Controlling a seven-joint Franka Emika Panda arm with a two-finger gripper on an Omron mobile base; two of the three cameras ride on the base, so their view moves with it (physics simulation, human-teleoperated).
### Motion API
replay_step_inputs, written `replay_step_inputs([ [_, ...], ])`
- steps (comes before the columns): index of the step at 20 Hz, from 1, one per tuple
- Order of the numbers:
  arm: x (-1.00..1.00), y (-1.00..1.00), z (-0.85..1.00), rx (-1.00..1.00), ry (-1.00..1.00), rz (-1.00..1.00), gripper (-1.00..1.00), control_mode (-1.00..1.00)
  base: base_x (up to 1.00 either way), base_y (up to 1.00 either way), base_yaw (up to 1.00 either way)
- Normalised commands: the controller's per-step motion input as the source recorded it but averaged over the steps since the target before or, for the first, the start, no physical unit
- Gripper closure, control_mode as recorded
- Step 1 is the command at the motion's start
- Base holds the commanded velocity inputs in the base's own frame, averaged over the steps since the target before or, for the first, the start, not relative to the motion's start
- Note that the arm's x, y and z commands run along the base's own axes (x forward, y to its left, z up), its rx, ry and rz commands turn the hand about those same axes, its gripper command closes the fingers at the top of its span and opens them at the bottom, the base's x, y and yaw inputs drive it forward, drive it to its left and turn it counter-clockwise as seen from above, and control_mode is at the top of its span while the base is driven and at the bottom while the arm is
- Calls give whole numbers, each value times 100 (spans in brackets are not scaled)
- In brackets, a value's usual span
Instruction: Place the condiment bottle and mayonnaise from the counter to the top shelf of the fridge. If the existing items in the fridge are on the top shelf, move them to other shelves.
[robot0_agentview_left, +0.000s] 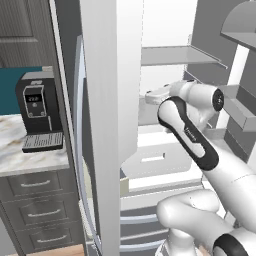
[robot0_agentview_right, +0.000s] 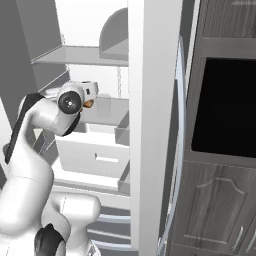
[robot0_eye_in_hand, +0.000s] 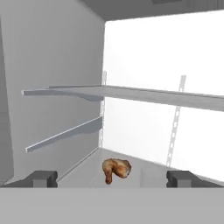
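My gripper (robot0_eye_in_hand: 111, 178) is open inside the fridge (robot0_agentview_left: 165, 30), its two dark fingertips (robot0_eye_in_hand: 41, 178) spread wide with nothing between them. Just ahead of them an existing item, a small orange-brown lump (robot0_eye_in_hand: 116, 169), lies on a pale grey shelf. A bit of that lump (robot0_agentview_right: 88, 104) peeks out beside my wrist in the right base view. A higher shelf panel (robot0_eye_in_hand: 144, 95) runs above it; it is the highest shelf (robot0_agentview_left: 180, 55) I see. The counter (robot0_agentview_left: 30, 155) is at the left. The condiment bottle and the mayonnaise are out of view.
The open fridge door (robot0_agentview_left: 105, 125) stands between the counter and the fridge interior. A black coffee machine (robot0_agentview_left: 37, 115) sits on the counter. White drawers (robot0_agentview_right: 95, 155) lie below the shelves. A dark oven front (robot0_agentview_right: 225, 110) is at the right.
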Motion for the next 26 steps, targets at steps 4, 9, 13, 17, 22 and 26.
replay_step_inputs([
  [4, -100, -10, 100, -14, 0, 0, -100, -100, 0, 0, 0],
  [9, -100, -24, 62, -15, 0, 0, -100, -100, 0, 0, 0],
  [13, -100, -7, -8, -23, 8, 0, -100, -100, 0, 0, 0],
  [17, -100, 0, -26, -28, 36, -1, -100, -100, 0, 0, 0],
  [22, -97, 0, -10, -23, 50, -5, -100, -100, 0, 0, 0],
  [26, -72, 0, -15, -19, 27, -5, -100, -100, 0, 0, 0],
])
